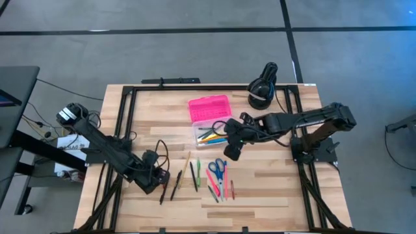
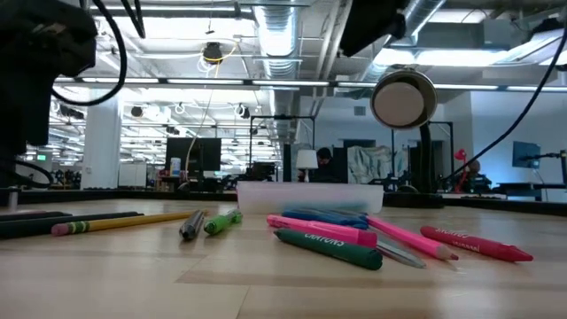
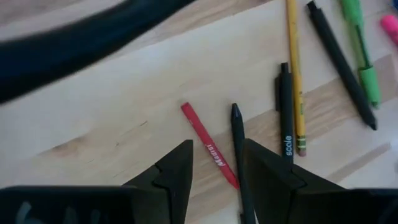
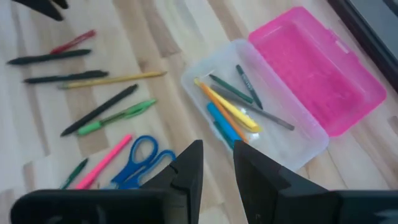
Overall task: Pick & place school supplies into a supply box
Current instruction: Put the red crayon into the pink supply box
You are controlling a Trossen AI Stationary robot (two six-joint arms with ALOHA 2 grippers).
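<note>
The supply box stands open at the table's far middle, its pink lid (image 1: pixel 209 107) laid back and its clear base (image 4: pixel 249 118) holding several pens (image 4: pixel 233 106). More school supplies lie loose on the table nearer the front: blue-handled scissors (image 1: pixel 218 170), a pink pen (image 1: pixel 213 188), a green pen (image 1: pixel 198 175), a yellow pencil (image 1: pixel 187 166) and dark pens (image 1: pixel 175 185). My left gripper (image 3: pixel 217 165) is open, pointing down over a red crayon (image 3: pixel 210 152) and a black pen (image 3: pixel 239 149). My right gripper (image 4: pixel 217 162) hangs open and empty above the table, between box and scissors.
A black lamp (image 1: pixel 262 88) stands at the far right behind the box. A black frame (image 1: pixel 123 110) runs along the table's edges. Bare wood lies along the near edge (image 1: pixel 195 218) and at the far left.
</note>
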